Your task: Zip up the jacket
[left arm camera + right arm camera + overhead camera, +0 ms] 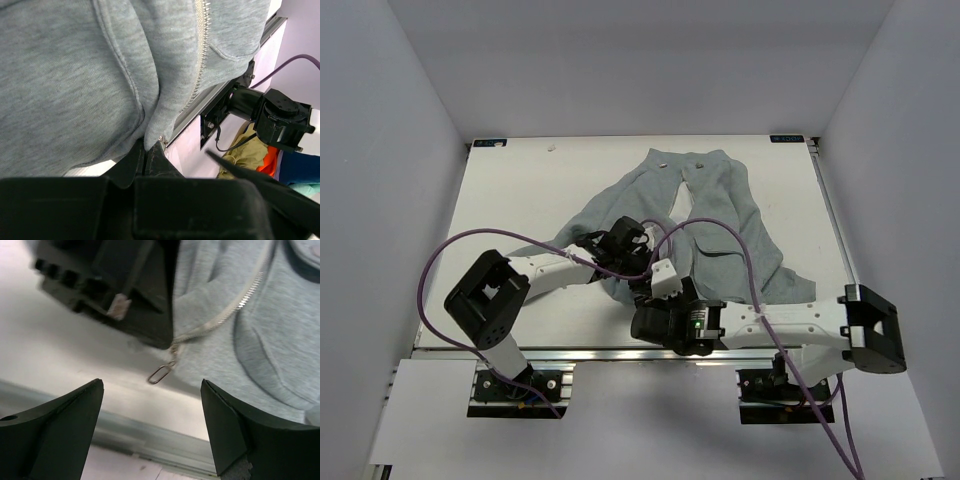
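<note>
The light grey jacket (715, 215) lies spread on the table, collar at the far side. My left gripper (628, 258) is shut on the jacket's bottom hem (152, 135) right by the lower end of the zipper teeth (200, 60). In the right wrist view the left gripper's black fingers (145, 305) pinch that corner, and the thin metal zipper pull (160, 374) hangs free just below them. My right gripper (152, 415) is open and empty, its fingers on either side of the pull and a little short of it. It also shows in the top view (645, 300).
The table's metal front edge (150, 445) runs just below the pull. The two arms cross close together near the table's front middle. A purple cable (470, 245) loops over the left side. White walls enclose the table.
</note>
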`<move>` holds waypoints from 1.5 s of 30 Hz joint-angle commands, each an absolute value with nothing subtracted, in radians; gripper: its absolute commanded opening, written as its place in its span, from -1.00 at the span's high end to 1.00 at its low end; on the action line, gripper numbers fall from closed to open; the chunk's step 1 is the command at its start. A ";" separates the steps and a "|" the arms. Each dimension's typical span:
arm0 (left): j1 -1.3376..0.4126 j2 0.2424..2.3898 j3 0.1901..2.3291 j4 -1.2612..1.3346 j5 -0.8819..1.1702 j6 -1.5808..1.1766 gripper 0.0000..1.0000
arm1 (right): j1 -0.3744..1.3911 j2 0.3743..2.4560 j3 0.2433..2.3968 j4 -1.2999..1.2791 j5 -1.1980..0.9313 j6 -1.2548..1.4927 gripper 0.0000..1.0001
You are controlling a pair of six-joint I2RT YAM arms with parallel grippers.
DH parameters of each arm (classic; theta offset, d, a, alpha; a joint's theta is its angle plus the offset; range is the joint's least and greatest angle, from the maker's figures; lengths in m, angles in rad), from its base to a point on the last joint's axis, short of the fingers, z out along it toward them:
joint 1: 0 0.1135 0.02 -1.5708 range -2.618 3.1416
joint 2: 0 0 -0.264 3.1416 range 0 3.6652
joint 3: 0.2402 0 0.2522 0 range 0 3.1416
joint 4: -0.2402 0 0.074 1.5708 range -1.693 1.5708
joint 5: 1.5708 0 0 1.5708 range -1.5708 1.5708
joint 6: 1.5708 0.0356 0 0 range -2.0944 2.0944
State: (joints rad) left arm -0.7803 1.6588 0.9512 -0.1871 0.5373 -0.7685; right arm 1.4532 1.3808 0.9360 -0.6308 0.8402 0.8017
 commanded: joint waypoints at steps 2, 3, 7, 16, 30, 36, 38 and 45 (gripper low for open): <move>-0.775 1.592 0.940 -0.179 0.535 -0.782 1.00 | 1.457 1.430 0.983 -0.690 0.983 0.870 -0.65; -0.775 1.592 0.937 -0.178 0.535 -0.787 1.00 | 1.456 1.439 0.986 -0.702 0.991 0.879 -0.63; -0.776 1.594 0.931 -0.169 0.545 -0.793 1.00 | 1.457 1.485 0.976 -0.698 1.009 0.878 -0.54; -0.776 1.586 0.925 -0.176 0.541 -0.799 1.00 | 1.457 1.526 0.948 -0.615 0.974 0.842 -0.41; -0.776 1.595 0.930 -0.195 0.551 -0.788 1.00 | 1.448 1.563 0.954 -0.687 1.000 0.920 -0.20; -0.776 1.597 0.928 -0.196 0.542 -0.790 1.00 | 1.448 1.549 0.953 -0.704 1.000 0.939 0.08; -0.776 1.601 0.928 -0.198 0.538 -0.790 1.00 | 1.447 1.546 0.951 -0.703 0.997 0.937 0.11; -0.776 1.608 0.925 -0.204 0.537 -0.788 1.00 | 1.450 1.531 0.957 -0.709 0.988 0.942 0.32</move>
